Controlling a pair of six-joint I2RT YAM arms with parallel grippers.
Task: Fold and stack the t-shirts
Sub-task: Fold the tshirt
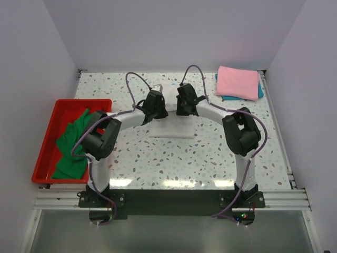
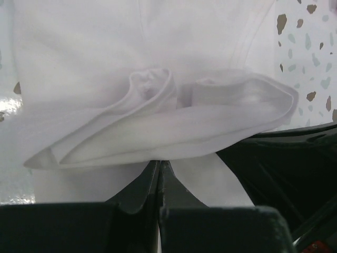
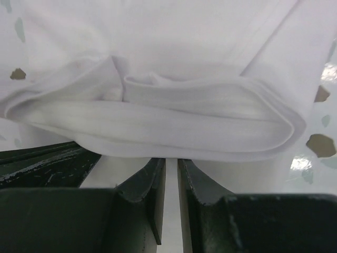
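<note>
Right, the left gripper is clenched on the large white soft-cloth t-shirt [image 1: 171, 129], which lies flat just right of the red plastic tray [image 1: 66, 113]. The left gripper [image 2: 159, 163] pinches a rolled edge fold, and the right gripper is still slightly open at the edge. I'd judge this as mid-fold. I'd close the right one, then lift both to equal height and carry the edge over in step, with the cloth taut between them and no dragging. The folded pink tee [image 1: 238, 80] on the teal tee [image 1: 260, 89] sits far right of the tray, and the green tees [image 1: 73, 142] lie inside it.

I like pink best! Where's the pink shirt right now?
In the top view, the pink t-shirt lies folded at the far right corner of the table, resting on a teal t-shirt.
</note>
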